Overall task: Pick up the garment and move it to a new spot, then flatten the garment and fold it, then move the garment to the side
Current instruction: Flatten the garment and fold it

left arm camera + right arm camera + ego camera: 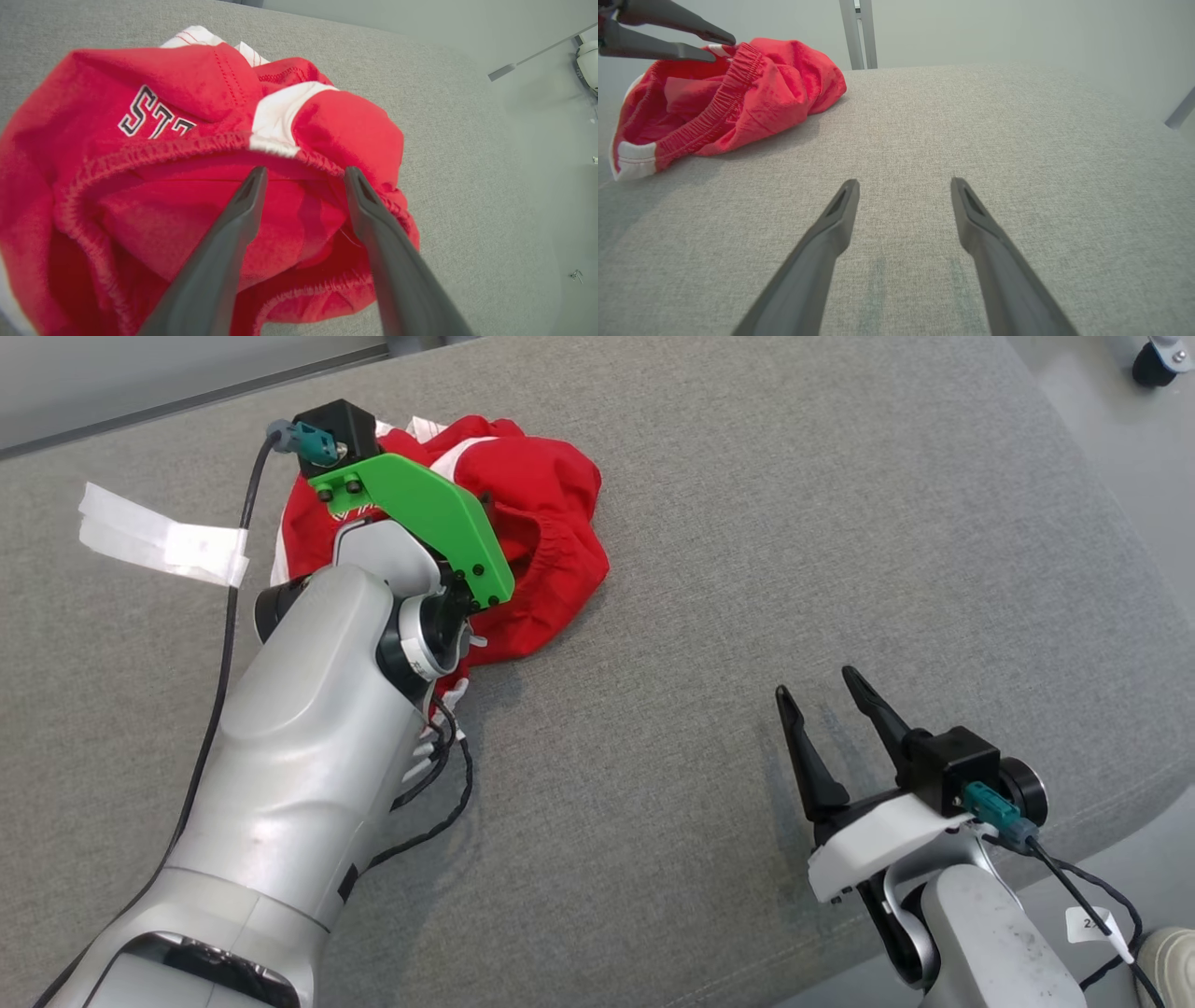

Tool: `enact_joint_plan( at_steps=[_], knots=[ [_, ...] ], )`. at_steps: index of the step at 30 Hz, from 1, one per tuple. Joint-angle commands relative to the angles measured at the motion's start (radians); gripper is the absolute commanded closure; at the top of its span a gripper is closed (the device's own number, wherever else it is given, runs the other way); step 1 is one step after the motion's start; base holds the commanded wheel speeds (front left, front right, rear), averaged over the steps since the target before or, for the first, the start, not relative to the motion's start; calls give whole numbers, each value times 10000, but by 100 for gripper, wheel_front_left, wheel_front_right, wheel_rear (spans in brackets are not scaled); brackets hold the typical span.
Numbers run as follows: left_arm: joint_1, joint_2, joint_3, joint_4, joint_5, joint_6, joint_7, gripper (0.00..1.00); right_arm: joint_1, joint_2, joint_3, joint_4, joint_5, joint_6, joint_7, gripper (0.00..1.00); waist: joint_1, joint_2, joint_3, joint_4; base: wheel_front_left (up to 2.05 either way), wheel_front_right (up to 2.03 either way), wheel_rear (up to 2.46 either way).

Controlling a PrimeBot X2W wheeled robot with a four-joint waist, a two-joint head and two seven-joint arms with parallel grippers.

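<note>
The garment (546, 495) is a crumpled pair of red shorts with white trim, lying at the back left of the grey padded surface (747, 541). My left gripper (306, 172) is open right over it, its fingertips at the elastic waistband and red cloth showing between them. Black and white lettering shows on the garment (187, 93). In the head view a green bracket (420, 513) on my left wrist covers those fingers. My right gripper (817, 683) stands open above bare surface at the front right, far from the garment (784, 88). The left gripper (721, 46) also appears in the right wrist view.
A strip of white tape (163, 541) is stuck to my left arm's cable, left of the garment. The surface's edge curves away at the right, with floor and a caster wheel (1153, 364) beyond. A metal post (859, 32) stands behind the far edge.
</note>
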Motion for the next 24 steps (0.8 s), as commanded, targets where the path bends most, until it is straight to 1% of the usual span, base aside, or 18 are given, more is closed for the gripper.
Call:
enact_joint_plan(
  at_steps=[1, 2, 3, 7, 8, 9, 10, 11, 12, 13, 17, 19, 22, 24],
  knots=[
    [132, 0, -17, 63, -183, 95, -56, 16, -89, -5, 85, 19, 77, -7, -45, 0, 0, 0, 7, -121, 0, 0, 0],
    [127, -1, -59, 74, -265, 134, -86, 7, -120, -5, 118, 35, 81, -7, -45, 0, 0, 0, 12, -187, 0, 0, 0],
    [112, -3, -106, 93, -310, 215, -144, 0, -144, -10, 131, 53, 76, -7, -48, 0, 0, 0, 21, -248, 0, 0, 0],
    [-4, 9, -284, 209, -612, 367, -259, 0, -127, -5, 113, 156, 73, -7, -70, 0, 0, 0, 33, -430, 0, 0, 0],
    [-31, 9, -336, 251, -677, 384, -299, 5, -108, -5, 109, 182, 75, -7, -77, 0, 0, 0, 32, -456, 0, 0, 0],
    [-62, 10, -376, 291, -747, 417, -314, 4, -95, -5, 116, 200, 76, -7, -92, 0, 0, 0, 32, -481, 0, 0, 0],
    [-101, 10, -415, 322, -826, 437, -340, 9, -96, -5, 125, 219, 86, -7, -103, 0, 0, 0, 35, -502, 0, 0, 0],
    [-200, 11, -476, 370, -914, 443, -433, 30, -127, -5, 132, 249, 108, -7, -117, 0, 0, 0, 52, -520, 0, 0, 0],
    [-249, 12, -543, 390, -918, 396, -512, 55, -148, -4, 125, 259, 121, -7, -126, 0, 0, 0, 61, -514, 0, 0, 0],
    [-287, 12, -570, 381, -963, 332, -655, 100, -166, -5, 112, 268, 138, -7, -120, 0, 0, 0, 68, -497, 0, 0, 0],
    [-511, 16, -744, 358, -1006, 67, -1189, 100, -202, -5, 35, 285, 146, -7, -155, 0, 0, 0, 67, -333, 0, 0, 0],
    [-602, 13, -819, 373, -905, 6, -1334, 100, -197, -5, 10, 288, 128, -7, -154, 0, 0, 0, 55, -269, 0, 0, 0],
    [-873, 12, -949, 209, -828, -368, -1850, 100, -164, -7, -45, 321, 86, -7, -173, 0, 0, 0, -15, -56, 0, 0, 0],
    [-1104, -6, -1142, -29, -737, -758, -2162, 100, -132, -5, -80, 348, 38, -7, -184, 0, 0, 0, -80, 101, 0, 0, 0]
  ],
)
